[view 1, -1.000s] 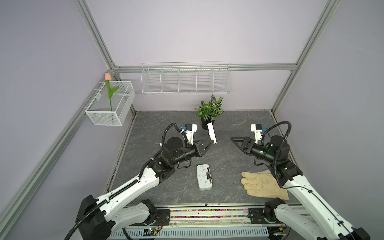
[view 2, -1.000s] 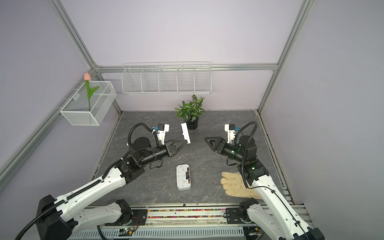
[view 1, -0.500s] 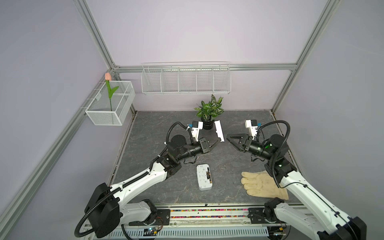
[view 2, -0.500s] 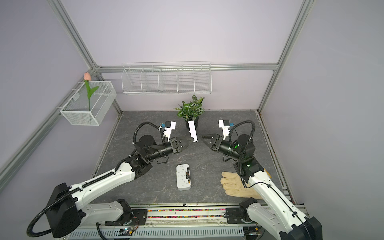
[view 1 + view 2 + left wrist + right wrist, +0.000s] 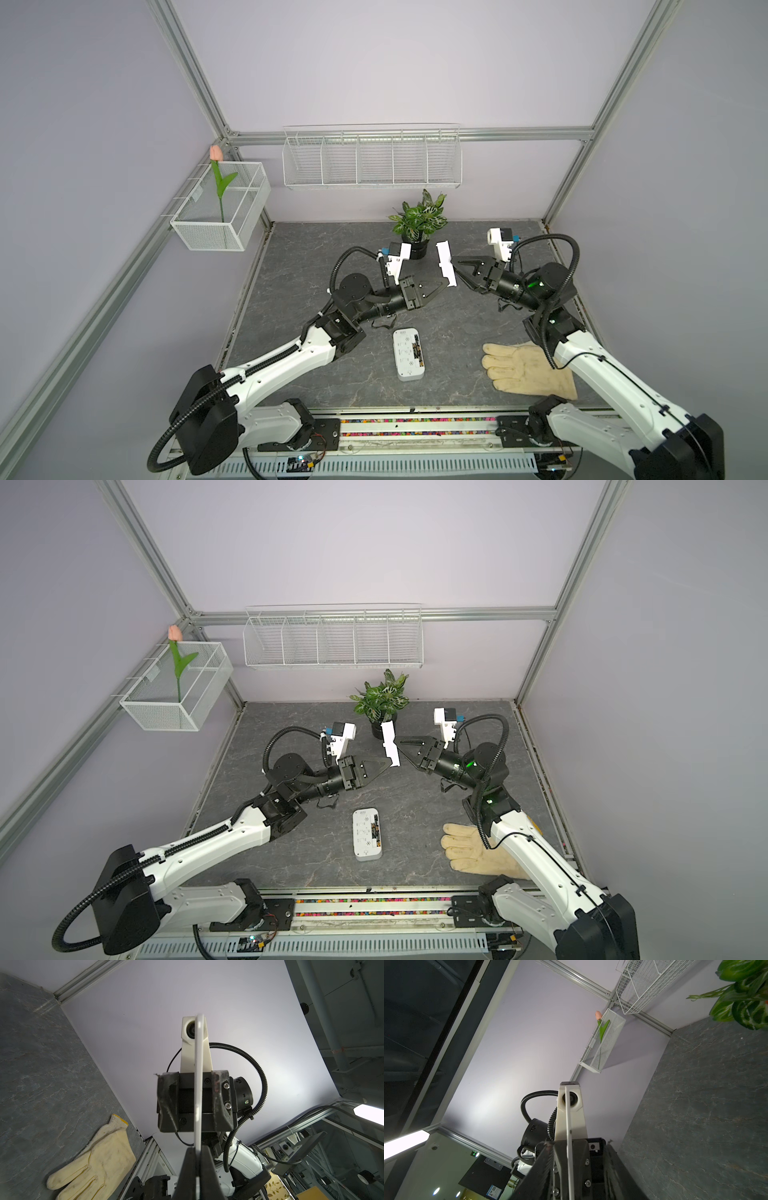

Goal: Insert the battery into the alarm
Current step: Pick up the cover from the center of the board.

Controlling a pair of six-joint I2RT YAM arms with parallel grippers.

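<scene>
Both arms had converged: left fingers (image 5: 434,287) pinched the white strip (image 5: 445,262), right fingers (image 5: 469,262) straddled it spread; a square, centred closure was advised before release.

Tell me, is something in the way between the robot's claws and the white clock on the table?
Nothing visible is: the table between the grippers and the alarm is bare. But the left gripper is shut on a thin white strip, raised in the air, and the right gripper straddles it with open jaws.
</scene>
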